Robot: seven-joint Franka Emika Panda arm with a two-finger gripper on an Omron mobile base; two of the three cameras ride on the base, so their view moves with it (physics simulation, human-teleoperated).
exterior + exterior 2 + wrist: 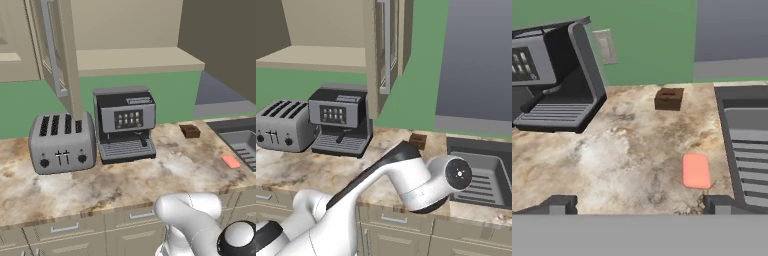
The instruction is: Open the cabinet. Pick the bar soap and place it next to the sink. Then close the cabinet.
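Bar soap [696,170] flat on tabletop [612,160], just beside sink [747,150], long axis parallel to the basin's near rim. End effector [639,205] spread wide, empty, above the tabletop. Cabinet [60,50] door open. Placing apparently done; closing next, calling for a reach up to the door.

Bar soap [696,170] salmon-pink, plain. Counter [150,175] mottled beige and brown marble with pale patches. Sink [747,145] dark grey, ribbed bottom. Small block [669,98] dark brown. Toaster [62,142] silver-grey with dark slots. Coffee machine [125,124] grey and black. Wall [175,92] green. Cabinet [62,45] beige, handle [52,47] silver.
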